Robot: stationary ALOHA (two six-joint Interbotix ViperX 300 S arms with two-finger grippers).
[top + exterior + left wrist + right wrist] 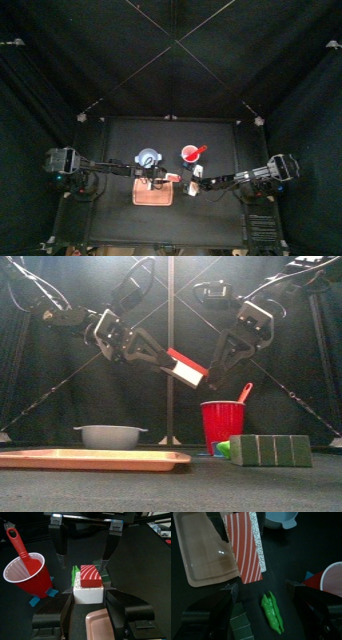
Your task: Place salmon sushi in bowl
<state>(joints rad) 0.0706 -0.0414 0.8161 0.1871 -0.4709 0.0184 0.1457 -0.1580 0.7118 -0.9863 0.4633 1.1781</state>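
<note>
The salmon sushi (189,368), a red-striped slab on white rice, hangs tilted in the air between the two raised arms. My left gripper (155,355) is shut on it, and the left wrist view shows the rice block (89,594) filling the gap between its jaws. My right gripper (225,362) stands open just beyond the sushi's far end; in the right wrist view the sushi (242,547) ends short of its spread jaws. The pale blue-and-white bowl (110,436) sits on the table below, to the left, empty as far as I can see.
A tan tray (94,459) lies at the front left. A red cup (223,426) with a red utensil stands right of centre. A green pea pod (271,612) and a green block (274,449) lie next to the cup.
</note>
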